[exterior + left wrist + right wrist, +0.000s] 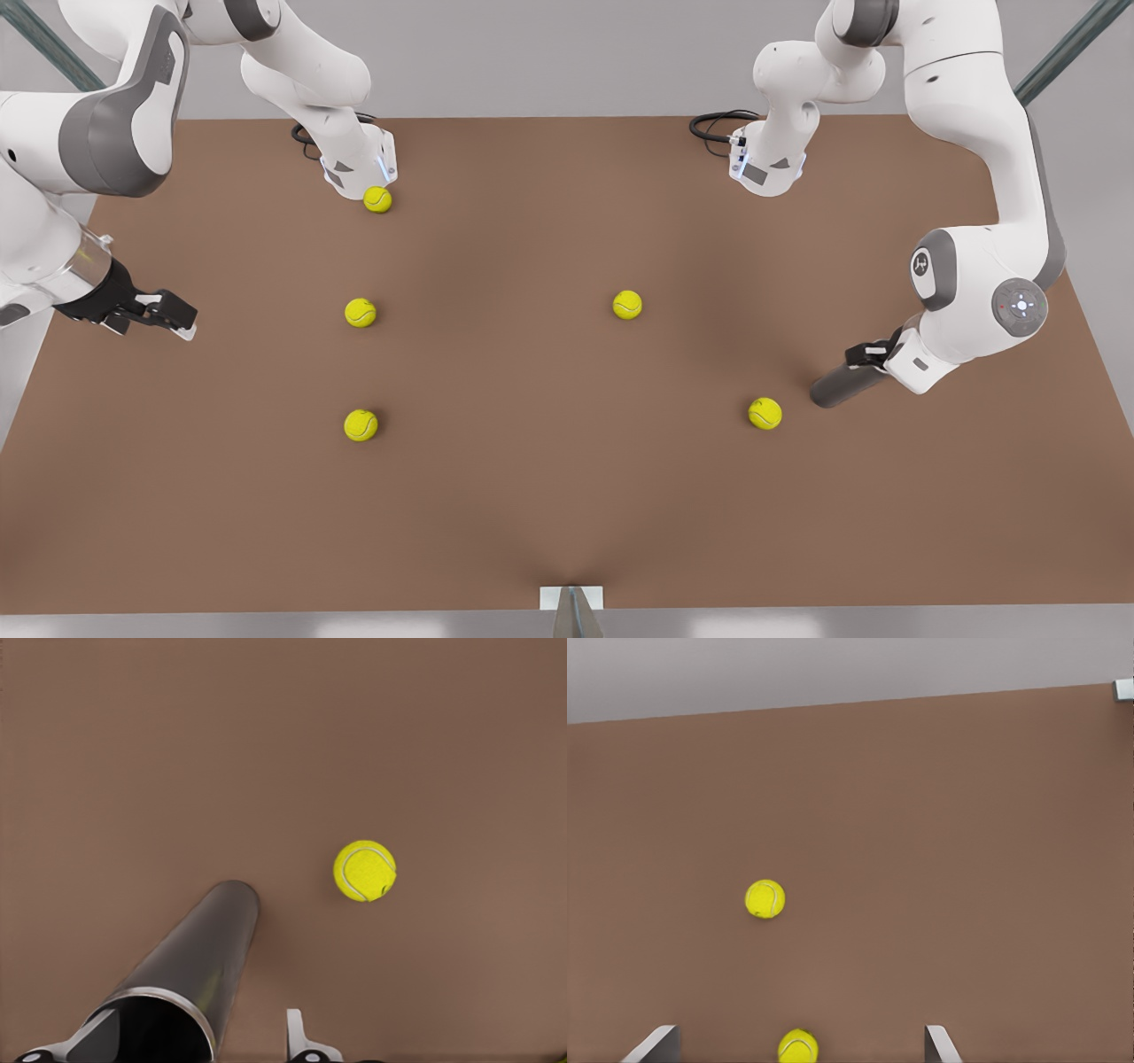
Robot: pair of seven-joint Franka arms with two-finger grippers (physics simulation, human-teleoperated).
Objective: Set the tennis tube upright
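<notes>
Standing on the tabletop [532, 496]: the tennis tube [846, 383] is found low on the front view's right, its closed end down near the nearest tennis ball [765, 413] but apart from it.
Left claw [866, 359]: it is set astride the tube's hollow end with the jaws spread. One finger [299, 1038] is seen clear of the tube wall, so no firm grip is judged to be kept now.
Reason for that placing: the tube is judged to stand already, so the open jaws can let it go and move away.
Right claw [177, 317]: it is held wide and carries nothing, waiting above the tabletop at the front view's left edge, well apart from the tube.
Tube contents: the open mouth is seen dark in the left wrist view. No ball is made out inside, though its depth is hidden.
Loose balls: five yellow ones are scattered singly on the tabletop, none in the tube.
Risk: the tube could be tipped over if it is nudged as the open jaws leave.
</notes>
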